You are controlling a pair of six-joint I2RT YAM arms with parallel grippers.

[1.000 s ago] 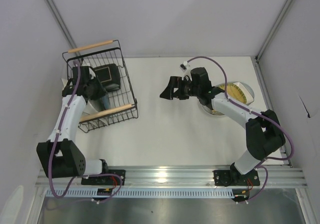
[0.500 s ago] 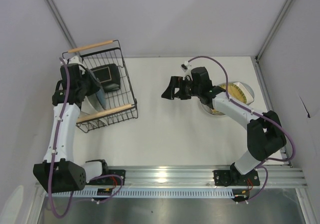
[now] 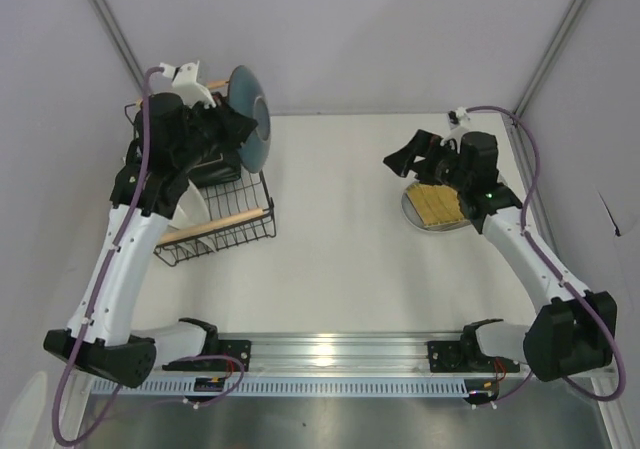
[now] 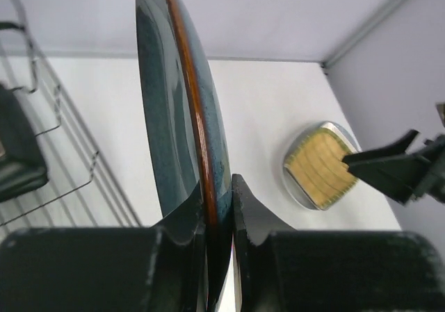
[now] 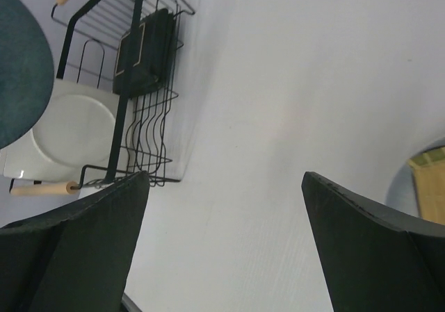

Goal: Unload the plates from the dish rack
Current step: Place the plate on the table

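Rack: a white plate and a black-rimmed square plate sit inside it. At the table's right side, a mustard plate lies on a grey plate.

My left pincer is clamped narrow on the rim of the teal plate, which is on edge above the rack's far corner and clear of the wires. The plate is round, dark, speckled and glossy, with a brown line along its edge.

My right pincer stands wide beside the stack, holding nothing.

top camera looks down over the table; wrist cameras sit close behind their jaws, sharing the dish rack
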